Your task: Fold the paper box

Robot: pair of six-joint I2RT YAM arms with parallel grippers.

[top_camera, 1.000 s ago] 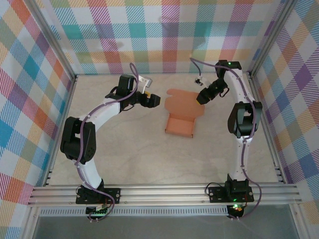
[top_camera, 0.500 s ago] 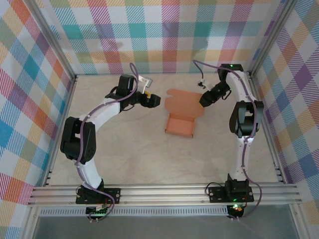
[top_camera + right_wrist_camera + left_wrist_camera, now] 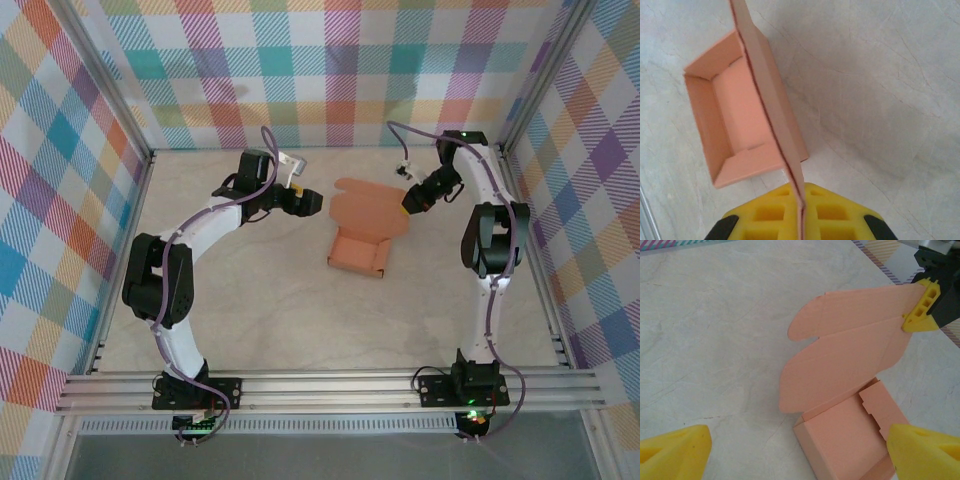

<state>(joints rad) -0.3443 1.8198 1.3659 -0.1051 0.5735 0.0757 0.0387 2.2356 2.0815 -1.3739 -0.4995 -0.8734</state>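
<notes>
Top external: salmon-orange thin-card paper box (image 3: 360, 254) mid-frame on pale marbled table (image 3: 250, 300), tray walls up, rounded-tab lid raised open. Black-and-yellow right gripper (image 3: 411, 203) clamped on lid's right edge; left gripper (image 3: 312, 204) spread wide, empty, just left of lid. Advise: swing lid down in an arc about its hinge crease, pinch light to avoid creasing, then tuck tabs inside tray walls.
</notes>
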